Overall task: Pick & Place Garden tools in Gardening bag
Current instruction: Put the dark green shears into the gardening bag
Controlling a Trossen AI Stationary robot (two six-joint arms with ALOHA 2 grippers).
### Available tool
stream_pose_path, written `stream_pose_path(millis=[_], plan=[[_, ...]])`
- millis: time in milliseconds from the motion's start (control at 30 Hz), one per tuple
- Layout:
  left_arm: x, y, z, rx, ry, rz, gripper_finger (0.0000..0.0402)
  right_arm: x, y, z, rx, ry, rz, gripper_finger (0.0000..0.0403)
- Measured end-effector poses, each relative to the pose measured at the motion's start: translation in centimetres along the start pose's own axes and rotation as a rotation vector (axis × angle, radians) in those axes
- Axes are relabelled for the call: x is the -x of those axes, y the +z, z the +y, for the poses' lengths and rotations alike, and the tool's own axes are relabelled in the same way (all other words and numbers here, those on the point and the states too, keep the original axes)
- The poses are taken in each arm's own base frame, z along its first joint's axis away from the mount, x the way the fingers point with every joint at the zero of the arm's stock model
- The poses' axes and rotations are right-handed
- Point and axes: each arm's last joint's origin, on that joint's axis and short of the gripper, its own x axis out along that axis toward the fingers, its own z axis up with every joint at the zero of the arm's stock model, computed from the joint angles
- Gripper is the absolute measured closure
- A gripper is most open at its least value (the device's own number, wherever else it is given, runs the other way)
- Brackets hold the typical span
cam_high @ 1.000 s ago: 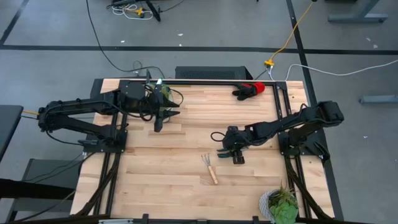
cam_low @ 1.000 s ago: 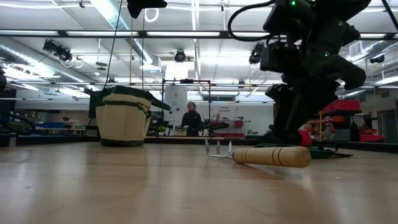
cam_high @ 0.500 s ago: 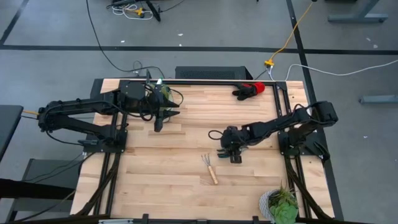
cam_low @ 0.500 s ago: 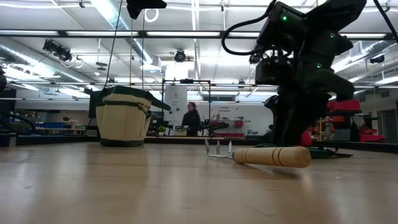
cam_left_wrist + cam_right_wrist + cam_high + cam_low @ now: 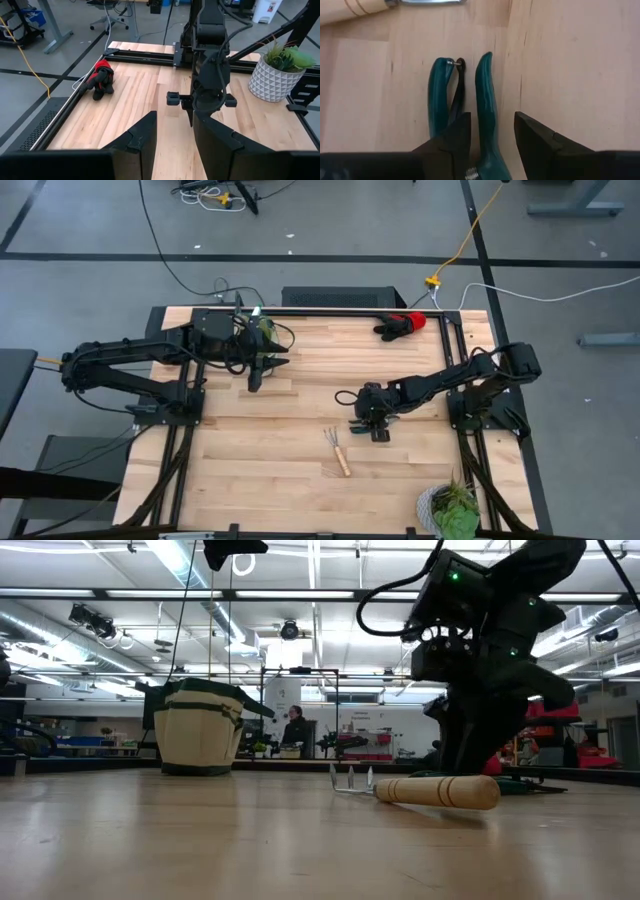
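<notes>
From above, the right gripper [image 5: 371, 420] is down at mid-counter [image 5: 270, 480] over the pruning shears [image 5: 354, 398], just right of a wooden-handled mini rake [image 5: 337, 450] lying flat. The left gripper [image 5: 254, 378] hangs at the far left beside the gardening bag [image 5: 262, 328], apparently waiting. The red-and-black gloves [image 5: 401, 324] lie at the far edge, bundled together.

At counter height, the rake [image 5: 430, 789] lies nearest; the beige bag [image 5: 198, 727] stands upright beyond.

Left wrist view: its fingers [image 5: 140, 145] stand apart, holding nothing.

Right wrist view: the fingers [image 5: 451, 142] are spread, straddling one of the two slim teal handles [image 5: 487, 112], evidently lined up to pinch; no grip shows yet.
</notes>
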Motion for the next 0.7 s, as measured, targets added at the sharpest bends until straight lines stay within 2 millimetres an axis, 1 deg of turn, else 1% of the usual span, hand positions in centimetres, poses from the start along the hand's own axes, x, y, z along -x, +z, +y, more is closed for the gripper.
stream_pose_path(millis=[167, 700], plan=[[0.00, 0.00, 0.00, 0.000, 0.000, 0.000, 0.0268, -0.71, -0.20, -0.02, 0.000, 0.002, 0.025, 0.0252], [0.00, 0.00, 0.00, 0.001, 0.000, 0.000, 0.0268, -1.11, -0.23, -0.06, 0.007, -0.005, 0.038, 0.0253]])
